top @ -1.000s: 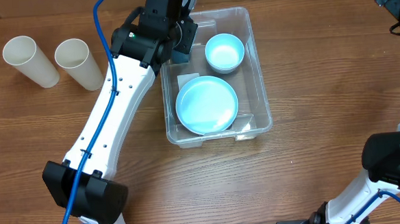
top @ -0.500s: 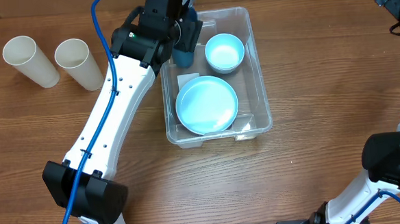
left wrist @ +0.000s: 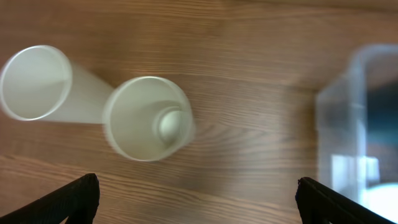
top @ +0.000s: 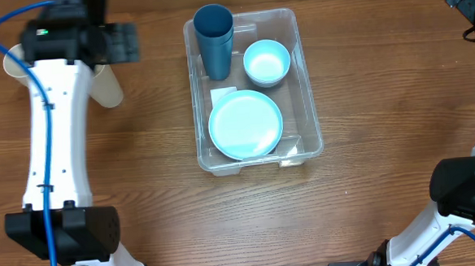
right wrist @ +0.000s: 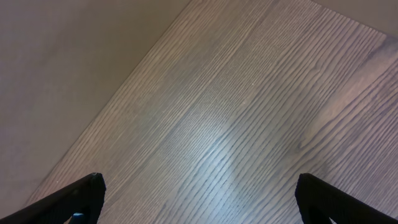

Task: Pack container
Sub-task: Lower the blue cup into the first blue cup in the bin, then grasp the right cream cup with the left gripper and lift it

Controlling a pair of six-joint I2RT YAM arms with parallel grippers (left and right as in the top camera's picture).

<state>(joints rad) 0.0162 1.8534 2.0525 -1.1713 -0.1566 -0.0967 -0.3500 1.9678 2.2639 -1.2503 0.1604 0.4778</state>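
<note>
Container (top: 309, 88), cream cups (left wrist: 146, 118) nearby

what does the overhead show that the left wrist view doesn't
Only overhead: the dark blue cup, bowl and plate seen plainly inside the container. Only left wrist: the open mouths of both cream cups, which the left arm mostly covers from above. Both: a container wall, the cream cups, the wooden table.

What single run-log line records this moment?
container: blue cup, bowl, plate inside | left gripper: open by cream cups | right gripper: open over table
</note>
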